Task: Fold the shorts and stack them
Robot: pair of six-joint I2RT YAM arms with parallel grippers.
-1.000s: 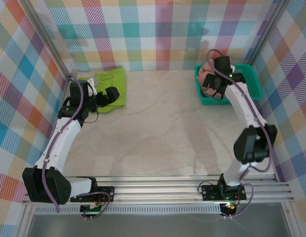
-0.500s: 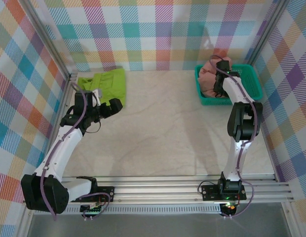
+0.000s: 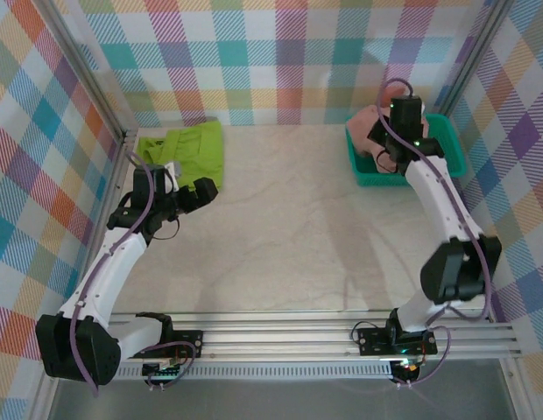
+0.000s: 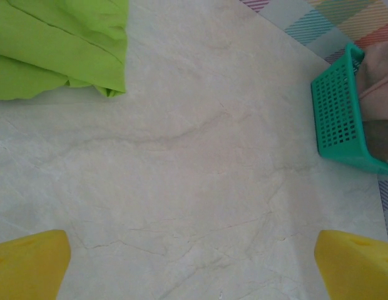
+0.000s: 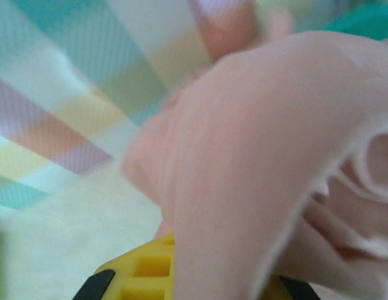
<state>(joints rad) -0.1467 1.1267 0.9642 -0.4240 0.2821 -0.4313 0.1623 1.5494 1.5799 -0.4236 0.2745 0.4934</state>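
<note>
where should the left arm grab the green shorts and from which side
Probably the corner nearest the left gripper, where the green shorts end in a small bunched fold standing off the table. Come down from above on the bare table side: the cloth lies flat elsewhere, and the plaid walls stand right behind it. The jaws stand open wide.

Pale table (image 3: 280, 219) carries green shorts (image 3: 197, 149), teal basket (image 3: 373, 178).
</note>
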